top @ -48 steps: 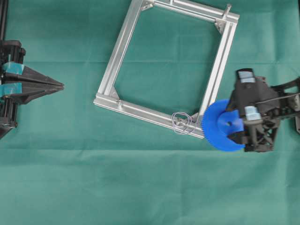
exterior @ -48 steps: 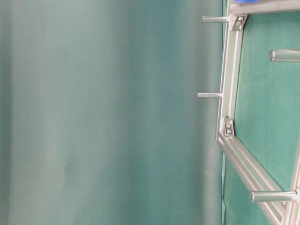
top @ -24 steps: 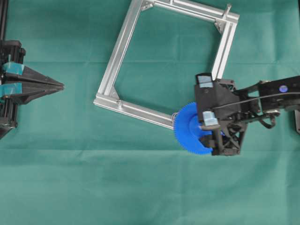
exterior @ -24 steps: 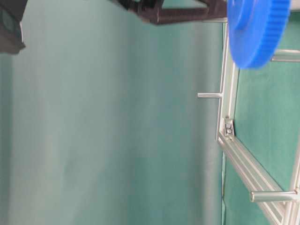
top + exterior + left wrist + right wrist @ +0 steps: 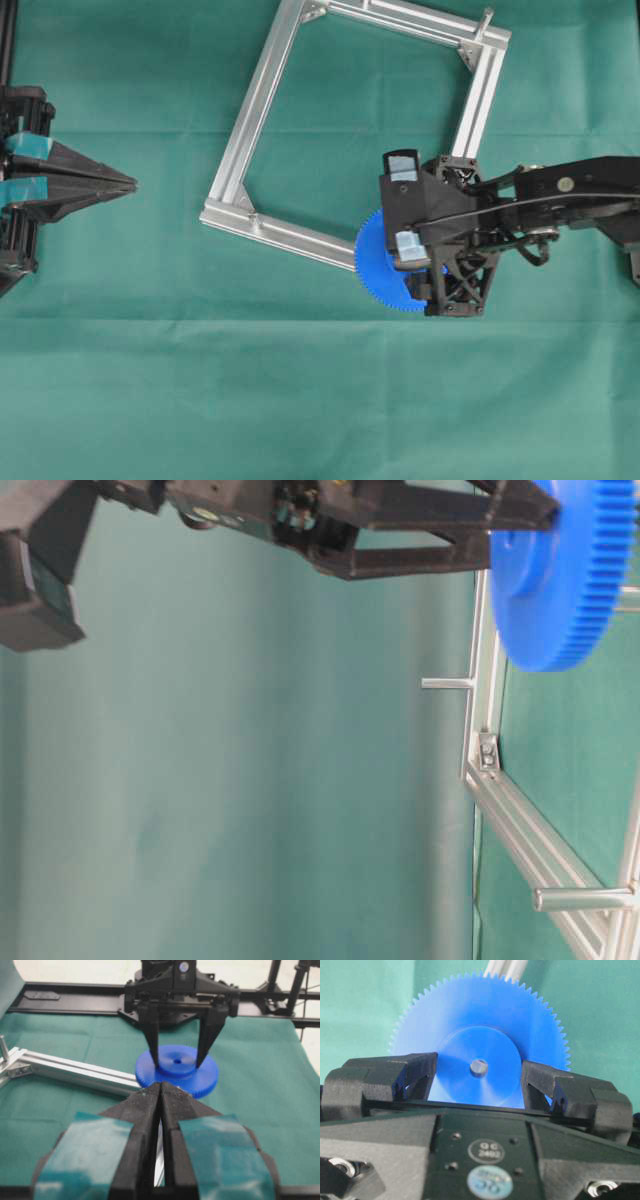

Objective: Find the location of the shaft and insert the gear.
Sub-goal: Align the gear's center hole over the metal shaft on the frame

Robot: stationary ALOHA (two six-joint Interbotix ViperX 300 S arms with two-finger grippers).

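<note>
Green cloth (image 5: 150,380) covers the whole table, matte and faintly creased.

Far left in the overhead view we note the left gripper (image 5: 128,183) parked, its black fingers pressed together to a point, teal tape on the pads; it holds nothing. We judge it is kept well clear of the work.

Centre: a square frame of silver aluminium bars (image 5: 262,95), slotted, bracketed at the corners, lying flat and turned askew on the cloth. From table level, short pins stand off its bars.

Right of centre: the right gripper (image 5: 415,262) reaches in over the frame's near right corner. Its fingers pinch the raised hub of the gear (image 5: 375,270) from two sides, jaws standing fairly wide because the hub is wide. We read this grip as chosen to leave the toothed rim and the bore free.

The gear is bright blue plastic, round, fine teeth all round, smooth hub. In the right wrist view a small grey metal dot sits in its centre hole: the shaft (image 5: 479,1067), end-on. Whether the gear is fully seated we cannot tell; at table level it looks raised off the bar.
</note>
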